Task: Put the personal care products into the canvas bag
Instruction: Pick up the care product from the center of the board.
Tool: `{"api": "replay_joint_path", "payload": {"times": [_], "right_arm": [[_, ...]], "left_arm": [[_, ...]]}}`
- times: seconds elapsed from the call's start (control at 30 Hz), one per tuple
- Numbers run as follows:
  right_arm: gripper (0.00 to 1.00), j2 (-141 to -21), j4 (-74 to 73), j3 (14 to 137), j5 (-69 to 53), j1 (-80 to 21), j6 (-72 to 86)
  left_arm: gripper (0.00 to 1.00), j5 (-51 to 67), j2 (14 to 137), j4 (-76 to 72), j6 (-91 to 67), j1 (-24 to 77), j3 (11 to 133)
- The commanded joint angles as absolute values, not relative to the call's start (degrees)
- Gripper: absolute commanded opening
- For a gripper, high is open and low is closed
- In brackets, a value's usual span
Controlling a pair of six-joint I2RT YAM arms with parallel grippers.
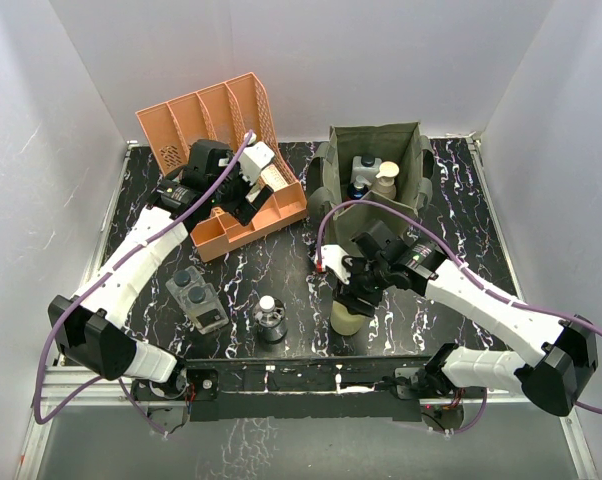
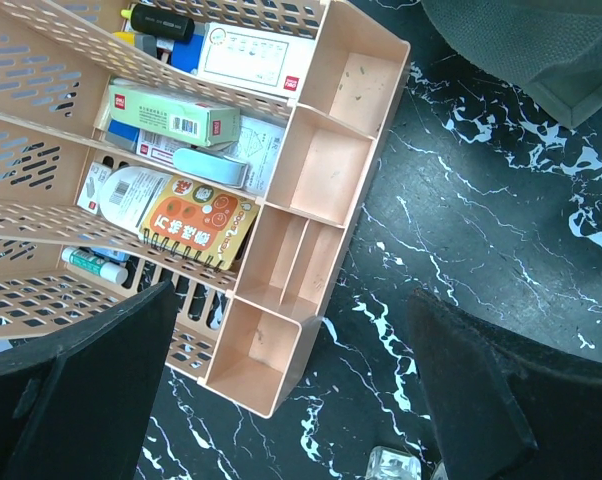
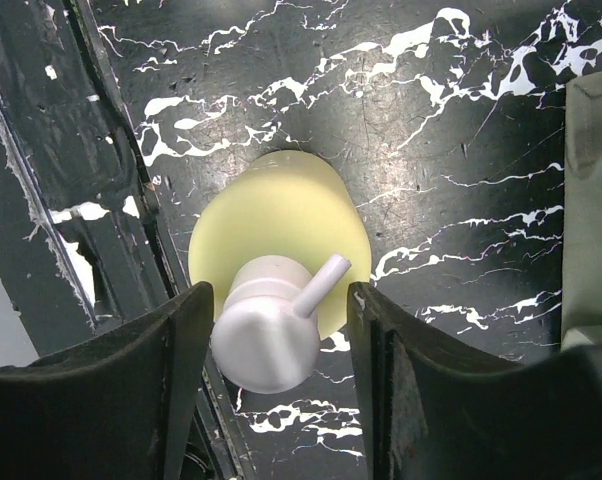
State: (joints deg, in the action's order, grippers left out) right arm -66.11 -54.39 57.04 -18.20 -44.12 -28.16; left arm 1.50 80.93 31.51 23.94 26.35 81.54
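White cap (image 3: 266, 340) of the yellow bottle (image 3: 281, 210), upright on the tabletop (image 3: 431, 120) before the canvas bag (image 1: 409, 160), sits between the half-wide jaws of the right gripper (image 3: 279, 300); contact I cannot tell. Squeeze squarely, clear of the spout (image 3: 326, 280). Left gripper (image 2: 291, 330) stands wide.

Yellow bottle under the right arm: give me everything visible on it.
The yellow bottle is pale, plastic-looking, with a rounded body and a white cap bearing a short side spout. It stands upright on the black marbled table, near its front edge. The right end effector straddles the cap, a gap showing on the spout side.
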Motion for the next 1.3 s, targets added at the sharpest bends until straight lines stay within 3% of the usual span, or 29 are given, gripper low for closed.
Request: {"api": "replay_joint_path", "payload": {"times": [0.0,0.53,0.8,1.27], "right_arm": [[0.6,-64.65,-52.67,57.97,-17.76,-44.35,-28.63],[0.4,-64.9,-51.53,60.34,-21.17,-44.31,-27.54],[0.08,-64.06,-50.98,61.28,-21.89,-43.74,-25.28],[0.08,-65.02,-51.62,83.58,-28.73,-42.73,-21.18]], "left_arm": [[0.96,2.42,78.66,30.6,23.47,26.19,81.52],[0.96,4.23,78.66,30.83,23.4,26.19,81.03],[0.96,6.27,79.24,30.27,23.47,26.19,80.5],[0.97,7.32,84.63,28.46,18.03,25.94,86.29]]}}
